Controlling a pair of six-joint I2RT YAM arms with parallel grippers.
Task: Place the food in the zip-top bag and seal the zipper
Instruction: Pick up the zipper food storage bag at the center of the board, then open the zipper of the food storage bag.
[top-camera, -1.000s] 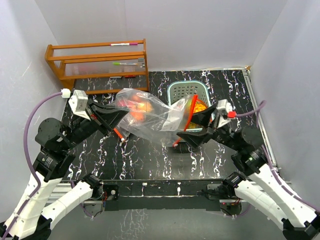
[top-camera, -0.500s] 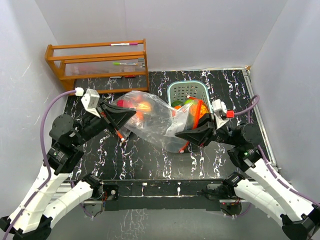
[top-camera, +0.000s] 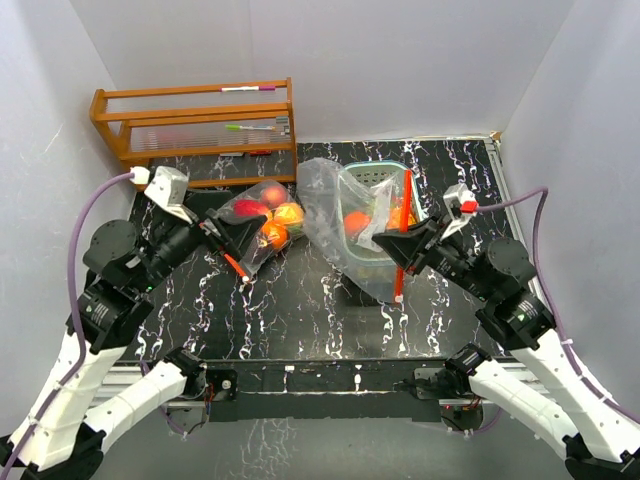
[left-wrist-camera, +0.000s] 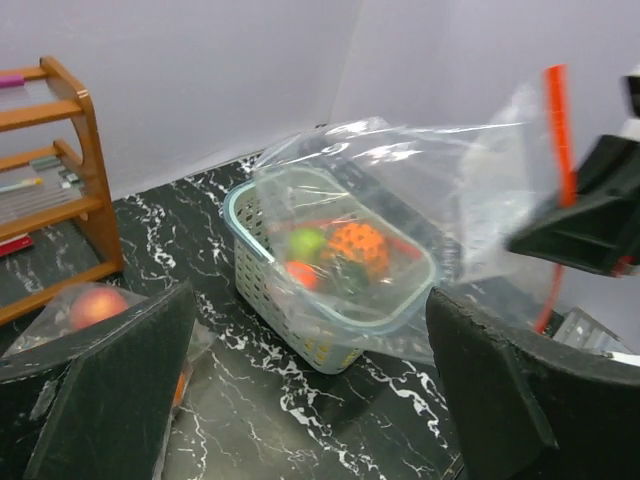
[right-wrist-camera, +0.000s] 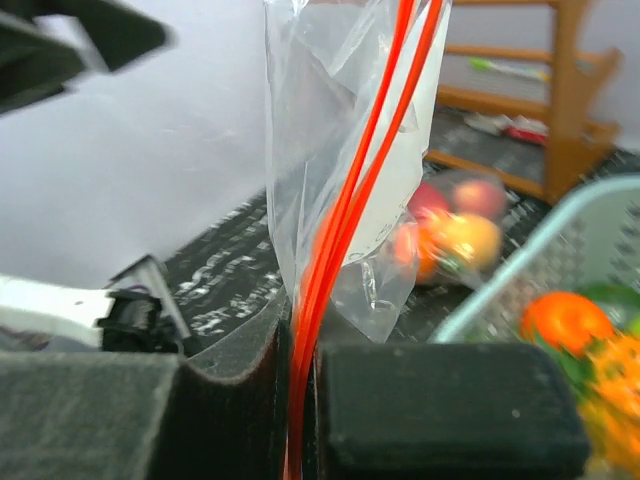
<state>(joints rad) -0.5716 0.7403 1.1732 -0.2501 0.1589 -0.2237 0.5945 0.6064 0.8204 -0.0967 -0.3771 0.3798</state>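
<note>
- Zipper strip (right-wrist-camera: 340, 220), orange, runs down between the black pads (right-wrist-camera: 420, 400) of the right gripper (right-wrist-camera: 300, 400), which is clenched on it. Its lower end runs on past the pads.
- From above, the right gripper (top-camera: 398, 252) holds that strip (top-camera: 404, 215) toward the table's right side, at the near side of the teal basket (top-camera: 375, 172).
- The clear zip-top bag (top-camera: 330, 215) drapes from this grip across the basket. Its bottom end hangs free in the air by the basket's left side.
- Toy fruits (top-camera: 268, 215) bunch in a separate bag on the table, red, orange and yellow. Wrinkled film blurs their outlines, so their number is hard to make out.
- The left gripper (top-camera: 232, 232) is released, its pads wide apart with nothing between them. It is high above the fruit bag, and its fingers cover the bag's edge from above.
- In the left wrist view, only one red fruit (left-wrist-camera: 90, 308) shows clearly past the left pad (left-wrist-camera: 110, 390); the rest are hidden behind it.
- Film (left-wrist-camera: 440, 190) veils the basket (left-wrist-camera: 270, 290), where a green fruit (left-wrist-camera: 307, 243) and a knobbly orange one (left-wrist-camera: 358, 245) show through.
- Whether the orange fruit (top-camera: 355, 222) seen from above lies inside the bag or in the basket beneath it cannot be told.
- The rack (left-wrist-camera: 85, 150) is cut off at the left wrist view's left edge.
</note>
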